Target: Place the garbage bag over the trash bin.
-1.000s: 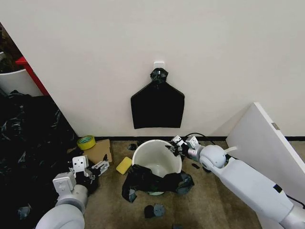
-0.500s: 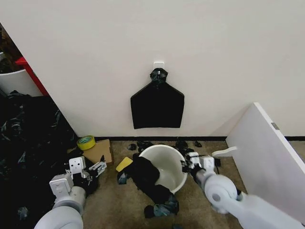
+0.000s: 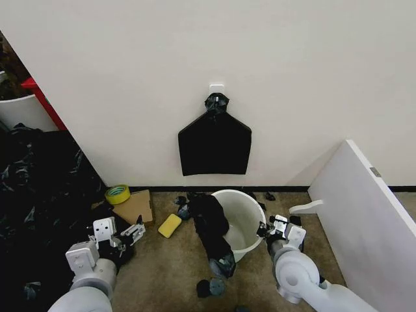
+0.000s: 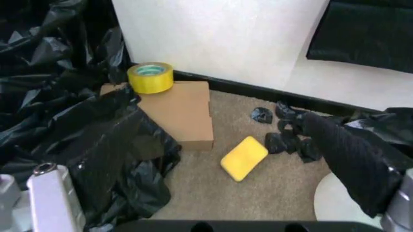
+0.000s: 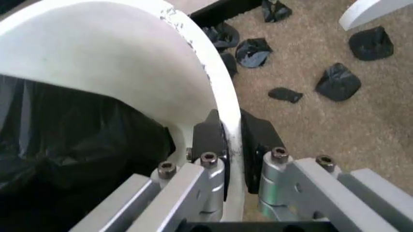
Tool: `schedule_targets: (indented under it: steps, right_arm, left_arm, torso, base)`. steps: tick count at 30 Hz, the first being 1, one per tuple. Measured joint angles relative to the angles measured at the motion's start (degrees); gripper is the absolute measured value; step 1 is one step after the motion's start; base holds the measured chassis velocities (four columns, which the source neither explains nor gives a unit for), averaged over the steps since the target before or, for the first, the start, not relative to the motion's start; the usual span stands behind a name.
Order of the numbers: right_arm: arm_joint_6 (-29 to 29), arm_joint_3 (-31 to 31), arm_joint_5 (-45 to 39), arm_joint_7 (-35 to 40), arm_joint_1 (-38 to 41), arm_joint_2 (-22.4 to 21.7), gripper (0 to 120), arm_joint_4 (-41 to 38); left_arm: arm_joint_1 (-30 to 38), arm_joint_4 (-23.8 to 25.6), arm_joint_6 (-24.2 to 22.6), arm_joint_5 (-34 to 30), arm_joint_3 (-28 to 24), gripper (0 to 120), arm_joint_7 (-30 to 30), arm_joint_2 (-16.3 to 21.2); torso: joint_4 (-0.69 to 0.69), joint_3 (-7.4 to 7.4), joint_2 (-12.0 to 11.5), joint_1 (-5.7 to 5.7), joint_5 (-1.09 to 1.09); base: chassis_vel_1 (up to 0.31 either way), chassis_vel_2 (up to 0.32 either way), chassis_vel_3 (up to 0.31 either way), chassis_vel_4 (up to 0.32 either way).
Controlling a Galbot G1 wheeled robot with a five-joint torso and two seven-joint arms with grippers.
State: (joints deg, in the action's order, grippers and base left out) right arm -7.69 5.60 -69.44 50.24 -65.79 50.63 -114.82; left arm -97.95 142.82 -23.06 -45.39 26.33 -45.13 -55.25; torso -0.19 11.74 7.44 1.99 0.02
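The white trash bin [image 3: 237, 221] sits low in the middle of the head picture, tipped a little, on the brown carpet just under the flat black bundle [image 3: 215, 144] hanging on the wall. The right gripper [image 3: 273, 229] is at the bin's right side, and in the right wrist picture its two fingers [image 5: 210, 140] are clamped on the bin's rim [image 5: 219, 104], one inside and one outside. The black garbage bag [image 3: 211, 229] hangs over the bin's left rim, part inside and part trailing down to the floor, so it is not over the bin yet. The left gripper [image 3: 125, 235] waits at the lower left with its fingers apart, near the yellow tape roll [image 3: 117, 193] and the yellow sponge [image 3: 169, 225]. I think the bin is being held and moved now; next the bag's mouth must be spread wide and pulled all round the rim
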Motion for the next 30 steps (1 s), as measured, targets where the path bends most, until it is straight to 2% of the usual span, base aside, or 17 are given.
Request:
schedule_targets:
  steps: [5,7,9,10,11,13,15,19,21,23,24,28,29,30]
  right_arm:
    - [-3.23,0.51,1.51,1.07,0.19,-0.62,7,-1.17]
    - [-3.6,0.54,2.91,1.12,0.1,-1.2,12,-1.98]
    - [-2.24,0.16,8.05,0.7,-0.57,-2.33,23,-3.82]
    - [-2.24,0.16,8.05,0.7,-0.57,-2.33,23,-3.82]
    - [-0.61,-0.01,12.18,-0.53,-1.24,-3.03,29,-4.71]
    - [1.26,-0.19,16.82,-2.67,-2.09,-3.97,34,-5.78]
    - [4.91,-0.44,25.53,-8.64,-4.11,-6.51,45,-9.13]
    - [5.7,-0.22,29.22,-15.42,-6.09,-9.18,55,-13.66]
    - [3.38,0.62,30.41,-21.09,-7.19,-11.14,63,-16.72]
    - [-1.46,2.17,31.69,-27.86,-6.87,-11.85,74,-18.21]
    - [-1.46,2.17,31.69,-27.86,-6.87,-11.85,74,-18.21]
    - [-6.81,4.61,35.61,-37.13,-3.71,-10.98,89,-17.0]
    - [-10.82,5.59,37.09,-38.35,-1.95,-10.32,90,-16.02]
    - [-12.33,5.93,36.95,-38.16,-1.38,-10.08,89,-15.89]
  left_arm:
    - [-0.85,0.25,0.0,0.23,0.68,100,0.0,-0.1]
    - [-1.06,0.24,0.0,0.38,0.71,100,0.0,-0.15]
    - [-1.1,-0.41,-0.01,0.66,0.61,100,0.0,-0.18]
    - [-1.1,-0.41,-0.01,0.66,0.61,100,0.0,-0.18]
    - [-0.9,-0.93,-0.01,0.7,0.45,100,0.0,-0.15]
    - [-0.55,-1.43,-0.02,0.71,0.25,100,0.0,-0.07]
    - [0.36,-2.47,-0.02,0.71,-0.28,100,-0.01,0.16]
    - [1.15,-3.31,-0.02,0.66,-0.76,100,-0.02,0.29]
    - [1.68,-3.91,-0.02,0.66,-1.09,100,-0.06,0.33]
    - [2.31,-4.53,-0.02,0.67,-1.58,100,-0.28,0.44]
    - [2.31,-4.53,-0.02,0.67,-1.58,100,-0.28,0.44]
    - [2.59,-4.81,-0.02,0.67,-2.07,100,-0.38,0.46]
    - [2.5,-4.97,-0.02,0.74,-2.13,100,-0.4,0.46]
    - [2.42,-5.06,-0.02,0.8,-2.14,100,-0.4,0.44]
  torso:
    - [0.01,0.01,0.0,0.0,0.03]
    - [0.01,0.02,-0.01,0.0,0.05]
    - [0.02,0.02,-0.01,0.01,0.03]
    - [0.02,0.02,-0.01,0.01,0.03]
    - [0.01,0.02,-0.01,0.01,0.02]
    - [0.01,0.02,-0.01,0.01,0.03]
    - [0.0,0.02,-0.01,0.01,0.02]
    - [0.0,0.01,0.0,0.01,0.01]
    - [0.0,0.01,0.0,0.01,0.0]
    - [-0.01,0.01,-0.01,0.01,0.01]
    - [-0.01,0.01,-0.01,0.01,0.01]
    - [0.01,0.01,-0.02,0.01,0.02]
    - [0.01,0.01,-0.02,0.01,0.02]
    - [0.01,0.01,-0.02,0.01,0.02]
  base:
    - [0.0,0.0,0.0,0.0]
    - [0.0,0.0,0.0,0.0]
    - [0.0,0.0,0.0,0.0]
    - [0.0,0.0,0.0,0.0]
    - [0.0,0.0,0.0,0.0]
    - [0.0,0.0,0.0,0.0]
    - [0.0,0.0,0.0,0.0]
    - [0.0,0.0,0.0,0.0]
    - [0.0,0.0,0.0,0.0]
    - [0.0,0.0,0.0,0.0]
    - [0.0,0.0,0.0,0.0]
    - [0.0,0.0,0.0,0.0]
    - [0.0,0.0,0.0,0.0]
    - [0.0,0.0,0.0,0.0]
